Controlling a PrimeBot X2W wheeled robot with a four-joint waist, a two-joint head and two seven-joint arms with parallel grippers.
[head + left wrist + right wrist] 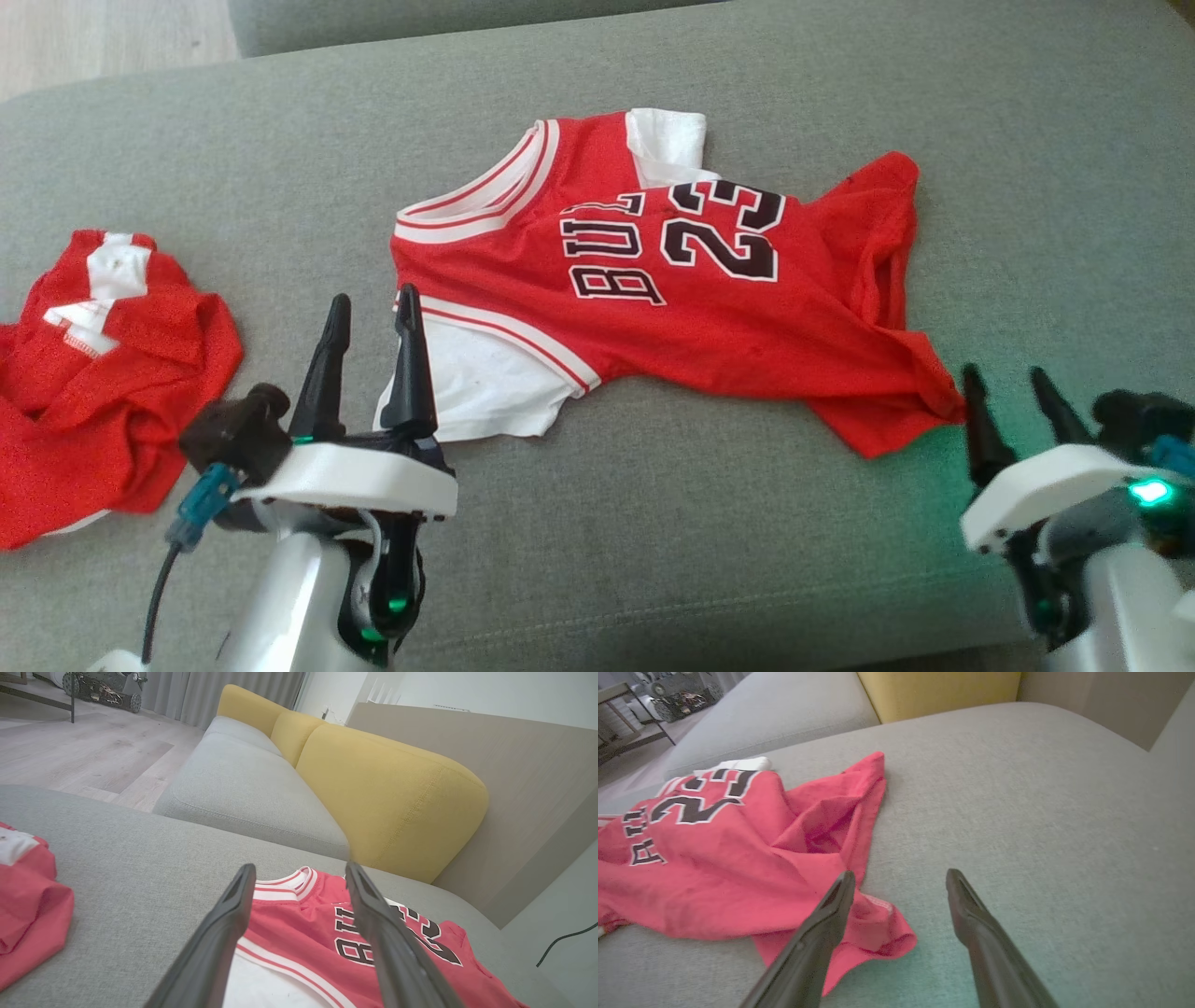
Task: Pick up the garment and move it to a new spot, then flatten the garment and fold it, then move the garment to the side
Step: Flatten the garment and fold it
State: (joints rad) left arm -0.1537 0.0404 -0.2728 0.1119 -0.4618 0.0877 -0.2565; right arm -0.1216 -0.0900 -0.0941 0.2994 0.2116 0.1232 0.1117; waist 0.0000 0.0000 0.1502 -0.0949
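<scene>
The garment [653, 308] is a red basketball jersey with white trim, black letters and the number 23, spread roughly flat and creased across a grey sofa cushion [653, 560]. Its white sleeve end lies at the left, its rumpled hem at the right. My left gripper [373, 313] stands open just in front of the white sleeve, nothing between its fingers. The jersey [299, 924] shows between and beyond those fingers [219, 938]. My right gripper [1008, 383] is open beside the hem corner [878, 933], holding nothing. In the right wrist view, my right gripper [899, 879] has its left finger above the hem.
A second red and white garment [93, 373] lies crumpled at the cushion's left end. Behind the cushion stand a grey sofa seat [247, 784] and yellow back cushions [383, 793]. Wooden floor [79, 751] shows at the far left. Bare cushion lies in front of and right of the jersey.
</scene>
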